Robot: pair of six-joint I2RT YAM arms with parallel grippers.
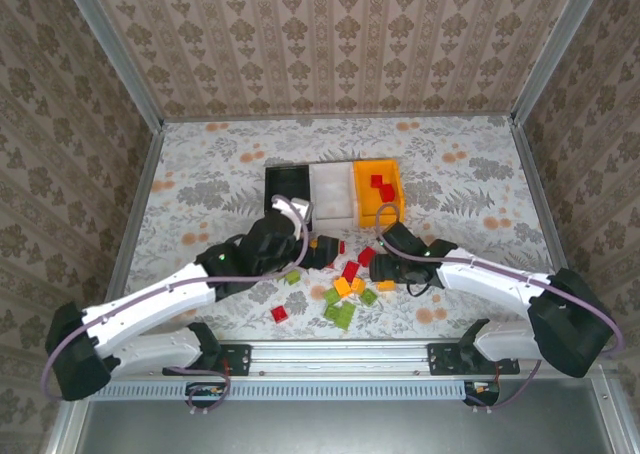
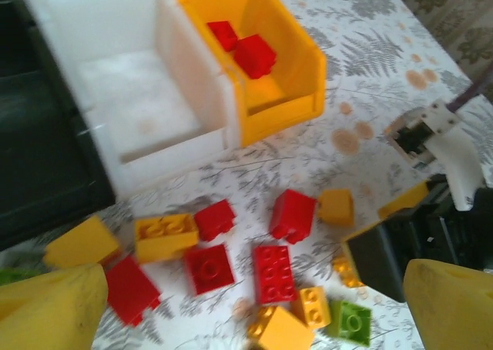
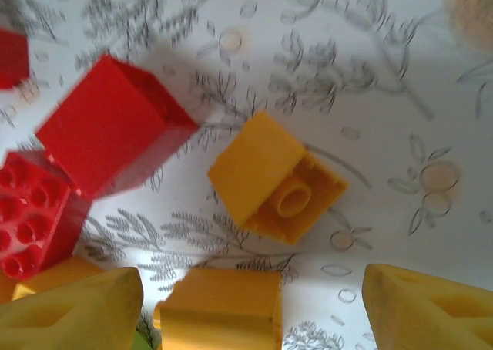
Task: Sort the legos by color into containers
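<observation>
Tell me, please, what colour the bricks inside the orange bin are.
Red bricks; clearest in the left wrist view.

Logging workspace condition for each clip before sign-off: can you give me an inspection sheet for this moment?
Surface: floral-patterned table, no spills seen.
Job's things: black bin, white bin and orange bin joined in a row; two red bricks in the orange bin; loose red, orange-yellow and green legos scattered in front of the bins.
Clutter: nothing seen.
Grippers: left gripper open above the loose legos; right gripper open, an orange-yellow brick between its fingers, apparently not clamped.
Cables: a cable loops along each arm.
Surroundings: patterned walls; metal frame rail at the near edge.
</observation>
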